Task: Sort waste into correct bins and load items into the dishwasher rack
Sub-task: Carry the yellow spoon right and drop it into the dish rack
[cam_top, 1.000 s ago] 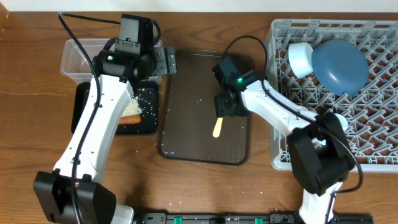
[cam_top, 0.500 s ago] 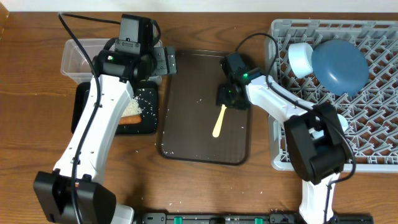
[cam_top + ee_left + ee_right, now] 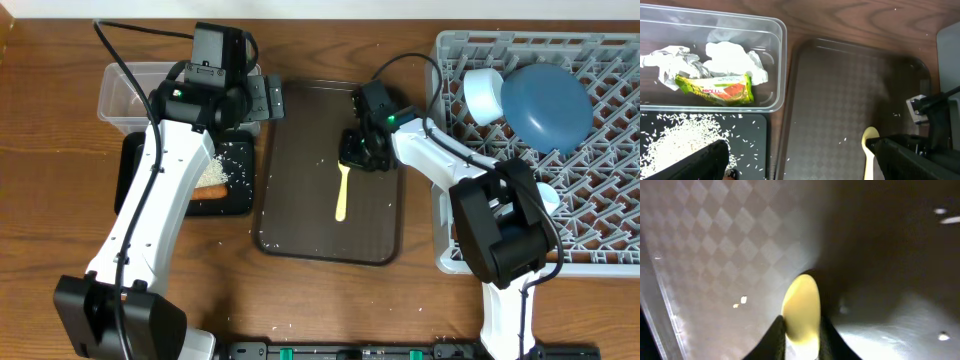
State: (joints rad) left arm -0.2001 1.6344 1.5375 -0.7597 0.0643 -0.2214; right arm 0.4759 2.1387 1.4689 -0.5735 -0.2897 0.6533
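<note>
My right gripper [image 3: 350, 163] is shut on the bowl end of the cream-yellow spoon [image 3: 342, 196] over the dark-brown tray [image 3: 300, 200]; the wrist view shows its fingers [image 3: 801, 332] pinching the spoon [image 3: 801, 305]. My left gripper [image 3: 800, 162] hangs open and empty above the clear bin and the tray edge. The clear bin [image 3: 775, 60] holds white tissue [image 3: 730, 55] and the printed wrapper [image 3: 715, 89]. The black bin [image 3: 755, 140] holds rice [image 3: 675, 142] and the orange stick [image 3: 208, 192]. The grey rack [image 3: 600, 210] holds the blue plate [image 3: 545, 105] and a pale cup [image 3: 483, 95].
Loose rice grains [image 3: 844, 140] dot the dark-brown tray [image 3: 840, 90]. The rack's left wall [image 3: 440, 150] stands close to my right arm. Bare wooden table [image 3: 40, 170] lies left of the bins.
My right gripper has moved up and left over the tray with the spoon in its grip, and the spoon's handle has swung to point straight down the tray. The left arm has not moved.
</note>
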